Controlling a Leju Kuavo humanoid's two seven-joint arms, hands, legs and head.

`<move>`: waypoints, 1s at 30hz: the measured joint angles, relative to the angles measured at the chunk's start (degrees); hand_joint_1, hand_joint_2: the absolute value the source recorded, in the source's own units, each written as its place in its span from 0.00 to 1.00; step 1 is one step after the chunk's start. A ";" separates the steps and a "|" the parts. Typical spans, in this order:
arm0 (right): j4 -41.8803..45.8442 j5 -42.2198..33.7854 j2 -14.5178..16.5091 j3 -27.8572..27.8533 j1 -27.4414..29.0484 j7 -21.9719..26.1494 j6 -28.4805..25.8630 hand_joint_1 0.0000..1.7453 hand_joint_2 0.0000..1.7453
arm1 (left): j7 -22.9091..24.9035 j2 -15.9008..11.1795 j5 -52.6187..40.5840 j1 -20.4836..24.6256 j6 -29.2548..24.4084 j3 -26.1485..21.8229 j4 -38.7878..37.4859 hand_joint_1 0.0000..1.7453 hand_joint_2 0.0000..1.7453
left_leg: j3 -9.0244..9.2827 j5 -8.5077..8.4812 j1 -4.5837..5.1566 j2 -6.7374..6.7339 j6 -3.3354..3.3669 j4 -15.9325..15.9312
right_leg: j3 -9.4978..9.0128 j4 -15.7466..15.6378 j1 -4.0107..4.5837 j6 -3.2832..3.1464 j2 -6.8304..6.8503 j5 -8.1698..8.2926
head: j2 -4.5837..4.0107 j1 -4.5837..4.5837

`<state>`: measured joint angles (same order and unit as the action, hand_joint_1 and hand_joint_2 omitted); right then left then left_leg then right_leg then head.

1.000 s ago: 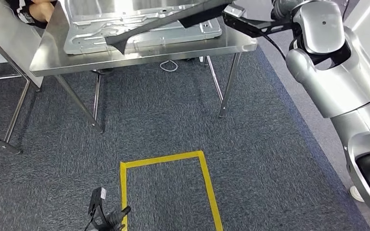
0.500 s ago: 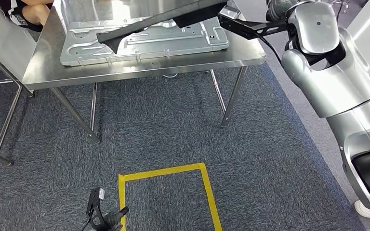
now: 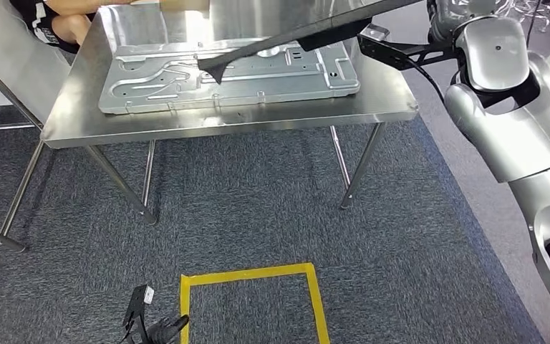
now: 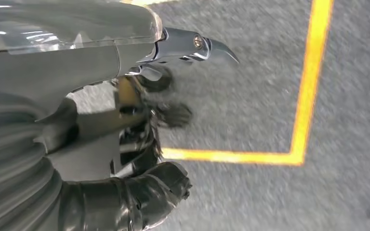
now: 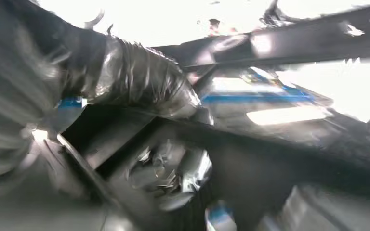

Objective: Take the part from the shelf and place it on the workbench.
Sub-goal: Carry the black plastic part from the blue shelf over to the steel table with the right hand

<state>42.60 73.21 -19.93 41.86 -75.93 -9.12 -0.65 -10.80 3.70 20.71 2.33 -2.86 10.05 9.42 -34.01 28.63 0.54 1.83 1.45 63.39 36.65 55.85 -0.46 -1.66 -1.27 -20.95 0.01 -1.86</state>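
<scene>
We carry the long black part (image 3: 286,41) in our right robot hand (image 5: 139,82) | hovering over desk (image 3: 372,107) to set down | left robot hand (image 4: 144,144) hangs, state unclear

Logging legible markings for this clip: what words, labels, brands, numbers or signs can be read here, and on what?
None can be read.
Person's dark garment: white marks, too small and cut off to read.
Small white tag on the left hand: too small to read.
Stamped metal panel and long black part: no lettering seen.

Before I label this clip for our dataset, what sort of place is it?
Likely a factory test or workshop area: a steel workbench bearing a stamped metal panel, grey carpet marked with yellow floor tape, and a long black part carried above the bench.
</scene>
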 joint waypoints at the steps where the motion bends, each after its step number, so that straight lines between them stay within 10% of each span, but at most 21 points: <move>1: 0.05 0.06 0.00 0.00 0.07 0.16 0.09 1.00 1.00 | -0.01 0.02 0.04 0.02 -0.01 0.01 0.00 0.00 1.00 | -2.28 1.19 -0.26 -0.64 -0.47 3.74 | -0.50 -0.13 -0.03 -0.14 0.27 -0.36 | -0.01 -0.09; 4: 0.15 0.17 0.01 0.01 0.33 0.57 0.49 1.00 1.00 | -0.02 -0.15 0.08 -0.10 -0.13 0.01 0.00 0.00 1.00 | -7.77 3.70 -1.22 -1.39 -1.57 10.20 | -1.45 0.25 -0.19 0.10 0.59 -1.65 | -0.01 -0.11; 8: 0.39 0.19 0.00 0.01 0.36 0.83 0.68 1.00 1.00 | -0.02 -0.49 0.09 -0.17 -0.15 0.01 0.00 0.00 1.00 | -4.52 -5.04 -1.72 -1.55 -2.25 -2.18 | -2.67 1.47 -0.84 1.23 0.54 -3.74 | -0.01 -0.11; 14: 0.44 0.33 -0.35 0.01 0.52 0.89 0.95 1.00 1.00 | 0.01 -0.58 0.09 -0.17 -0.13 0.01 0.00 0.00 1.00 | -3.10 -6.25 -1.32 -1.54 -0.36 -5.90 | -1.84 3.29 -0.94 2.99 0.45 -5.94 | 0.00 0.01; 19: 0.42 0.35 -0.64 0.01 0.94 0.87 1.03 1.00 1.00 | -0.06 -0.68 0.08 -0.07 -0.10 -0.02 0.00 0.00 1.00 | -2.83 -5.63 -0.94 -1.41 0.87 -5.59 | 6.16 19.04 -0.70 3.04 0.71 -12.32 | -0.01 0.01; 24: 0.44 0.61 -0.70 0.01 0.94 0.92 1.32 1.00 1.00 | -0.13 -0.63 0.06 0.00 -0.02 -0.01 0.00 0.00 1.00 | -2.28 -4.28 -0.56 -1.20 0.61 -4.56 | 0.64 5.68 0.08 1.71 0.82 -4.11 | 0.00 -0.01; 30: 0.66 1.10 -0.63 0.01 1.00 0.95 1.73 1.00 1.00 | -0.65 -0.68 -0.27 0.13 0.21 0.01 0.00 0.00 1.00 | -3.45 -2.42 -0.54 -1.32 -0.98 -2.05 | -1.19 2.28 -0.14 0.75 1.22 -3.68 | 0.00 -0.15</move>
<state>43.26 74.31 -20.56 41.87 -74.93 -8.17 1.08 -11.45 3.03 20.44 2.46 -2.65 10.05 9.42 -37.46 26.21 0.00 0.50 0.46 61.34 35.47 58.14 -0.60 -0.91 -0.05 -24.63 0.01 -2.01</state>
